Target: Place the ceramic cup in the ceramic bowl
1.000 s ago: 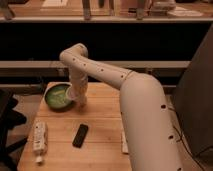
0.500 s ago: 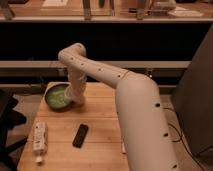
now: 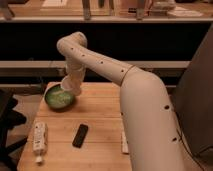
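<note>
**Status.** The gripper is at the far-left part of the table, directly above the right rim of the bowl. The arm reaches in from the right, bends at the top and comes down to this point.

**Change.** Over the last second the end of the arm has moved a little to the left. Before, it hung just beside the bowl on its right. It now overlaps the bowl's rim and tilts in toward the pale green inside. The bowl has not moved, and neither have the remote and the white bottle on the near part of the table.

**Cup.** A pale shape at the end of the arm, taken to be the cup, sits above the bowl's right edge. It merges with the cream arm, so its outline is unclear. No cup stands anywhere on the table.

**Gripper state.** It cannot be told whether the gripper is clenched on the cup or has released it.

**Meaning for the task.** Judged from the position, transport to the bowl is nearly complete and the placing step is in hand. The cup is not yet seen resting inside the bowl.

**Caution.** The cup is over the rim, not the centre. A release here could tip it out onto the table.
</note>
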`<state>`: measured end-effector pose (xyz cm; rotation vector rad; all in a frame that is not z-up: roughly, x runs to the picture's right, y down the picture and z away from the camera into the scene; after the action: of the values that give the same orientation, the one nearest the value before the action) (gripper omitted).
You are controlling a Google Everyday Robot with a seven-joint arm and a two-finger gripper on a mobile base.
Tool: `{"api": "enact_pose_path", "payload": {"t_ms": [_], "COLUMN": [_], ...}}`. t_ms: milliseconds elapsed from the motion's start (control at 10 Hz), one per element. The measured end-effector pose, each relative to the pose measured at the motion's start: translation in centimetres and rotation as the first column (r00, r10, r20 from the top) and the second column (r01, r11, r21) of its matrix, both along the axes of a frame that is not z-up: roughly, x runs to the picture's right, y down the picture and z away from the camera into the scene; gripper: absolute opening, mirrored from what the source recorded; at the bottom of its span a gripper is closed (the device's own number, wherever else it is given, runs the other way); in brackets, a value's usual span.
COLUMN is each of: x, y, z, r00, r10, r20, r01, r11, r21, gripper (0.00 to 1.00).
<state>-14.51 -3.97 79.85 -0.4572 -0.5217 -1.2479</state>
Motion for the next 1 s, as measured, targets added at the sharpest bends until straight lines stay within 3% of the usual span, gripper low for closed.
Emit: {"api": "enact_pose_path", "payload": {"t_ms": [100, 200, 400, 600, 1000], "x": [-0.6, -0.9, -1.3, -2.3, -3.2], "y": [-0.8, -1.0, -0.1, 0.9, 1.3], "z": [-0.4, -0.6, 0.2, 2.3, 3.0], "r00": [0.999, 0.998, 1.000, 0.999, 0.998], "r10": [-0.011, -0.012, -0.019, -0.027, -0.042], "r20": [0.047, 0.056, 0.025, 0.031, 0.041], "r01": [0.010, 0.012, 0.019, 0.027, 0.042], "r11": [0.9998, 0.9998, 0.9998, 0.9996, 0.9991], "r21": [0.015, 0.016, -0.001, -0.002, -0.006], "gripper": [0.01, 0.01, 0.01, 0.01, 0.01]}}
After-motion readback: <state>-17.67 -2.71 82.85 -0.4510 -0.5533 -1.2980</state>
